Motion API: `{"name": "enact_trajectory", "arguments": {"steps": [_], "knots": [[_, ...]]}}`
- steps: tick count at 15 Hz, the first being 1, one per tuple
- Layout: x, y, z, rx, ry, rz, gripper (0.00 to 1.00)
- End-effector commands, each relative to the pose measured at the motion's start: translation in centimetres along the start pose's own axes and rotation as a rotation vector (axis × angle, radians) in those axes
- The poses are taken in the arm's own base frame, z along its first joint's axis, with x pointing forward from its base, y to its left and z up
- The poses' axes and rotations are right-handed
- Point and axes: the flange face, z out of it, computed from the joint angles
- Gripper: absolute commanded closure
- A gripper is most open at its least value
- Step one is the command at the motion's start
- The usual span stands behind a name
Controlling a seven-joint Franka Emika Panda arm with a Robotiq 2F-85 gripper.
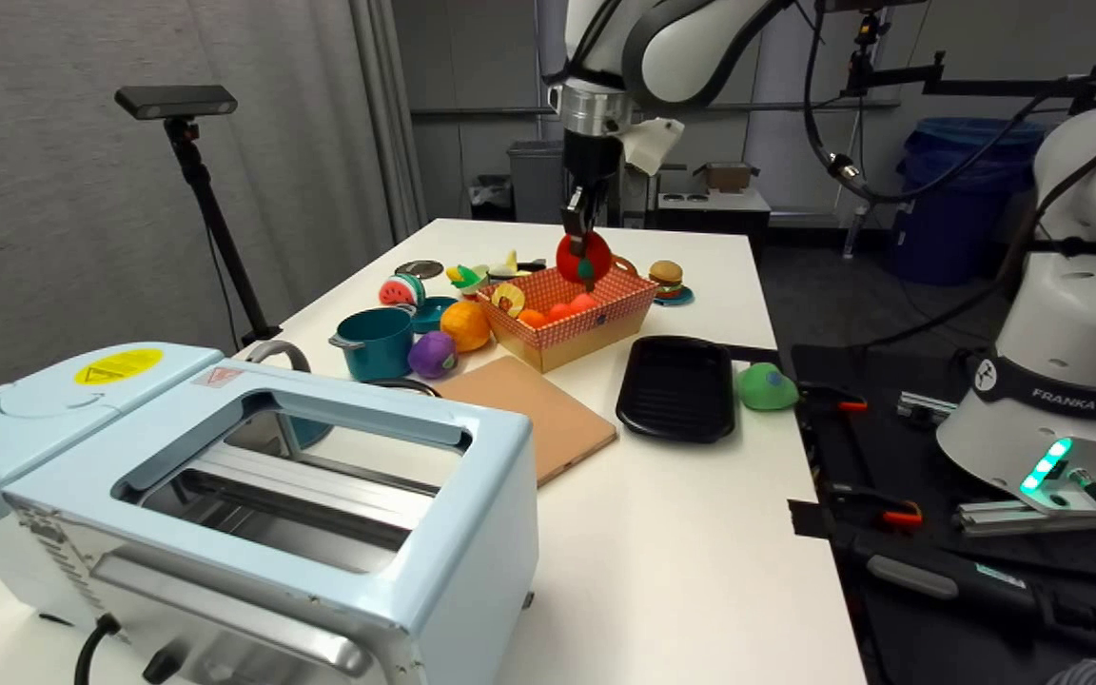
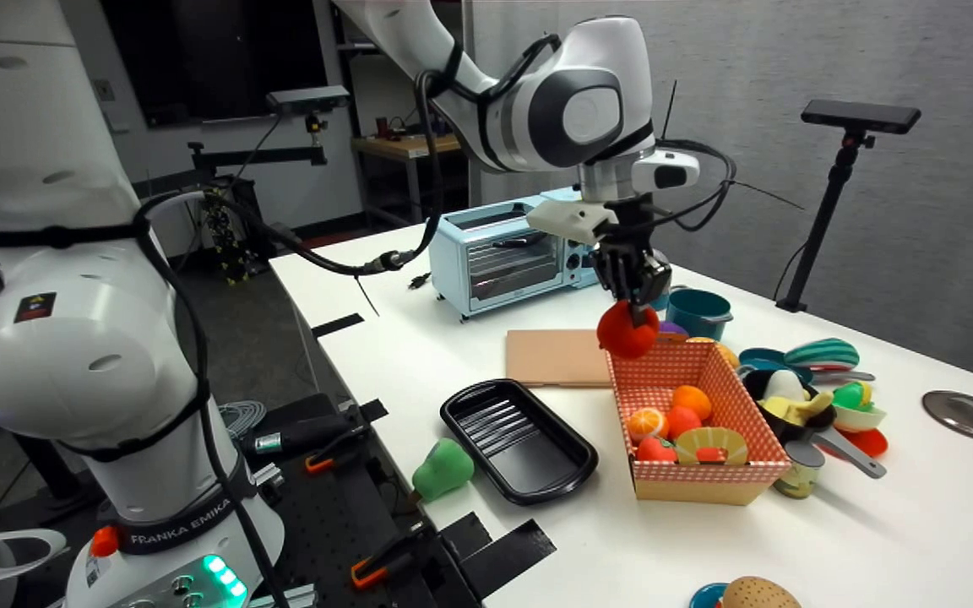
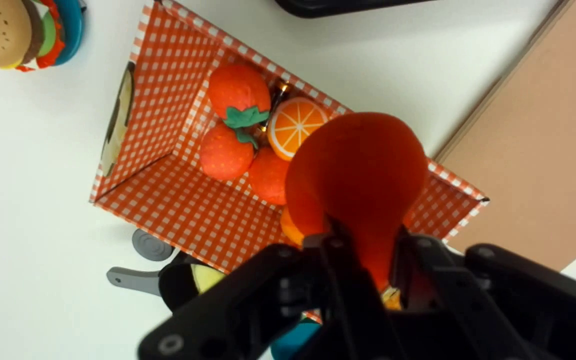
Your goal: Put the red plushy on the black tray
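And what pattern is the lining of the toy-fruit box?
Red-and-white check; the lining shows best in the wrist view.

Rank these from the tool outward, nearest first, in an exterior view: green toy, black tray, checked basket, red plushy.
1. Red plushy: gripped by the tool.
2. Checked basket: below the tool.
3. Black tray: beside the basket, robot's side.
4. Green toy: past the tray, away from the basket.

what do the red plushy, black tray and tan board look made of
Red plushy: probably soft matte fabric, narrowing where the hand pinches it.
Black tray: glossy-looking metal or plastic, unclear which, catching highlights.
Tan board: perhaps wood or fibreboard; even matte face.
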Motion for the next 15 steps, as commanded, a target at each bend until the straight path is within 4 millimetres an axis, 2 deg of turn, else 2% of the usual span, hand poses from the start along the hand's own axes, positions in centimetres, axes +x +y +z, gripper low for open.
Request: {"name": "enact_trajectory", "arguments": {"steps": [1,5,8,12,13,15], "knots": [[-4.5,-0.4,-2.3,-0.021,0.029,0.021,0.95],[-9.7,-2.8,-2.2,-0.046,0.006,-0.017,0.95],[-14.3,-5.7,-0.9,-0.071,-0.043,-0.09,0.95],[-18.6,-9.1,0.8,-0.086,-0.102,-0.166,0.95],[-17.3,-10.3,0.6,-0.089,-0.117,-0.184,0.56],[-18.1,-11.1,0.8,-0.108,-0.126,-0.219,0.5]]}}
